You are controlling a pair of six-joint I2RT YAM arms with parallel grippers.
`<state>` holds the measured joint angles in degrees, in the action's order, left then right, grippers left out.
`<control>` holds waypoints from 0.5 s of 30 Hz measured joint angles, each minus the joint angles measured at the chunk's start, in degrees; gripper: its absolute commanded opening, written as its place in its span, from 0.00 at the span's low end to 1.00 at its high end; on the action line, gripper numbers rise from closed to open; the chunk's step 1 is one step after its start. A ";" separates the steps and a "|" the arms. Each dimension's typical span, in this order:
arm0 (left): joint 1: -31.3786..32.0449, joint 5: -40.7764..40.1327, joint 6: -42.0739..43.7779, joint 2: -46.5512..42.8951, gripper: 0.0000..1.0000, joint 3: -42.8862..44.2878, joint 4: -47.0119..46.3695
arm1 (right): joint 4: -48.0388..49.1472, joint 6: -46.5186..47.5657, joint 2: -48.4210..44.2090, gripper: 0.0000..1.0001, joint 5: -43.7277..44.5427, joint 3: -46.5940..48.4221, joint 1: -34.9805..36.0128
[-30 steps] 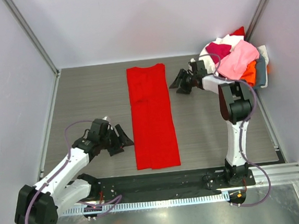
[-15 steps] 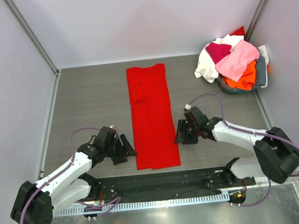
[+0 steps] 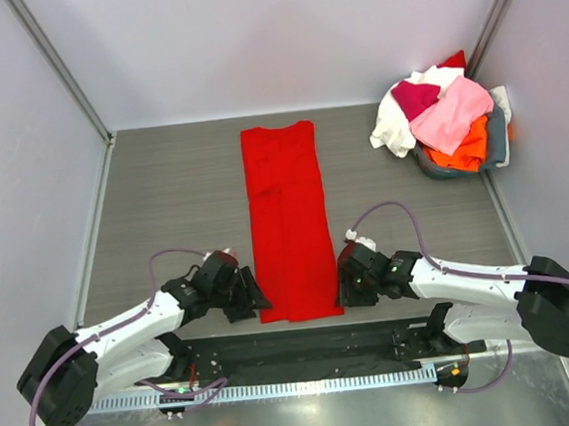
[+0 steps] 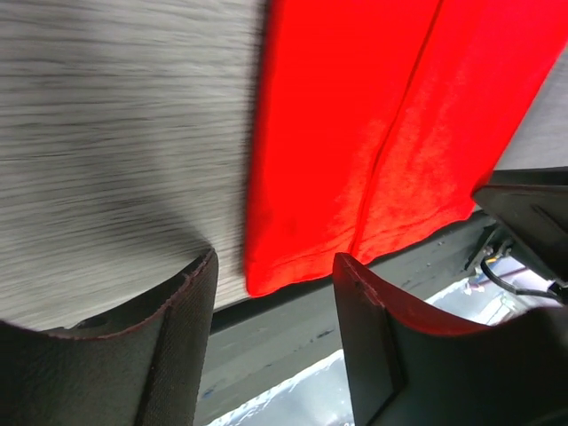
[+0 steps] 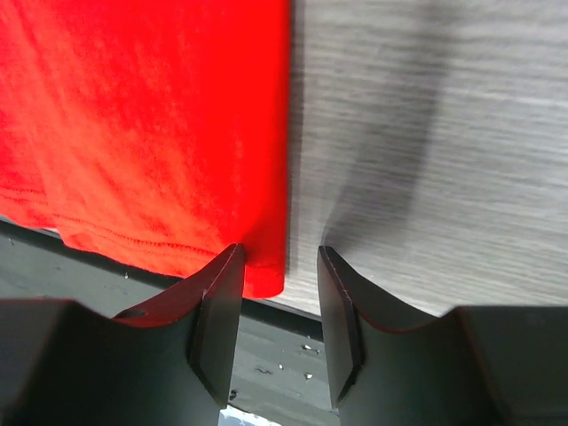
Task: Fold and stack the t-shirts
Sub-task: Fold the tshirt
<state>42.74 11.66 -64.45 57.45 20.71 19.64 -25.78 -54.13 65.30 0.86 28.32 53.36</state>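
A bright red t-shirt lies flat on the table as a long narrow strip running from far to near. My left gripper sits low at its near left corner, jaws open. In the left wrist view that corner lies in the gap of the left gripper, touching neither finger. My right gripper is at the near right corner, open. In the right wrist view the hem corner sits between the jaws of the right gripper, close against the left finger. Other t-shirts, pink, white, magenta and orange, are piled at the back right.
The pile sits in a grey basket by the right wall. A black rail with the arm bases runs along the table's near edge, just below the shirt's hem. Walls close the table on the left, back and right.
The right arm swung from beside the basket down to the shirt's near right corner. The left arm slid nearer and rightwards to the near left corner. Both jaws have narrowed.
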 measured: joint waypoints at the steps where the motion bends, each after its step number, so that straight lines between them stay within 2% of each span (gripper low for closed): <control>1: 0.83 -0.17 -0.57 0.72 0.54 0.02 -0.94 | 0.00 -0.33 0.02 0.43 0.28 -0.02 0.63; 4: 2.32 -0.13 -1.77 2.69 0.45 0.04 -3.19 | 0.35 -1.09 0.55 0.36 1.22 -0.02 2.69; 5: 2.58 -0.04 -2.12 3.32 0.43 0.04 -3.80 | 0.55 -1.33 0.72 0.30 1.42 -0.02 3.26; 6: 2.71 0.02 -2.45 3.87 0.37 0.04 -4.33 | 0.68 -1.53 0.72 0.26 1.55 -0.04 3.74; 8: 2.86 -0.13 -2.78 4.57 0.32 0.04 -4.74 | 0.55 -1.77 0.72 0.19 1.70 -0.17 4.20; 9: 2.91 -0.22 -2.86 4.76 0.26 0.00 -4.79 | 0.55 -1.92 0.70 0.13 1.81 -0.28 4.31; 11: 2.97 -0.61 -3.08 4.81 0.15 -0.28 -4.85 | 0.55 -2.16 0.52 0.09 2.01 -0.59 4.39; 12: 2.97 -0.74 -3.21 4.79 0.00 -0.52 -4.83 | 0.57 -2.40 0.09 0.07 2.08 -0.83 4.39; 15: 3.02 -1.22 -3.39 4.76 0.00 -0.83 -4.83 | 0.46 -3.04 -1.11 0.04 2.34 -1.44 4.39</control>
<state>45.76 10.44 -67.83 62.22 19.88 14.81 -25.32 -57.17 64.18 3.20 26.87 57.76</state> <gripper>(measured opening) 0.013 0.070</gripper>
